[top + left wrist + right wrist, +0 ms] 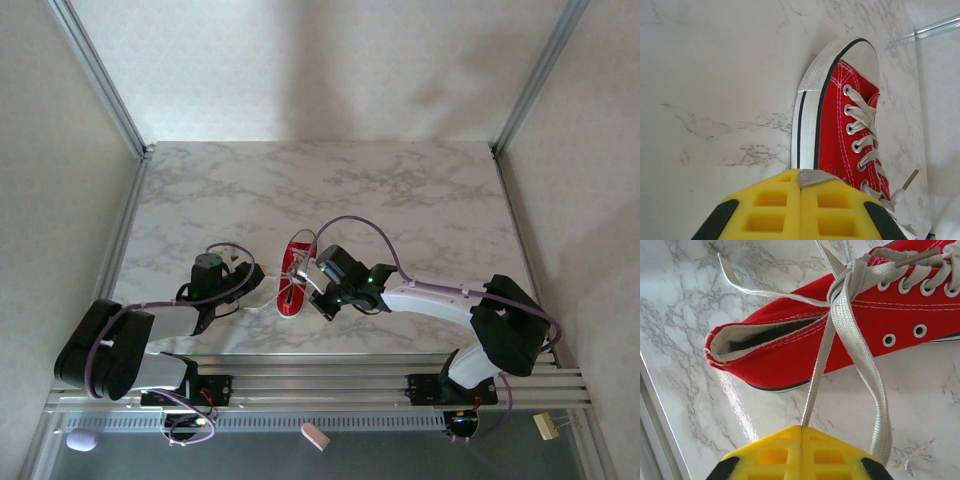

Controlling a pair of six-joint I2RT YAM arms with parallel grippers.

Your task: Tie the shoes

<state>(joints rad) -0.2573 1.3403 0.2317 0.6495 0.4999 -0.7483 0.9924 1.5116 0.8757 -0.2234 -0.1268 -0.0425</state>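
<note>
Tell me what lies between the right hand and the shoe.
Right wrist view: a white lace runs from the shut right hand to the red shoe, over the marble table.

A grey and white marble table (400, 190) fills the middle. Plain white walls (300, 60) stand at 9, 12 and 3 o'clock. A metal rail (320, 385) runs along 6 o'clock.

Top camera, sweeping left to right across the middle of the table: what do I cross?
Left tool → red shoe → right tool. Both tools are shut on lace.
</note>
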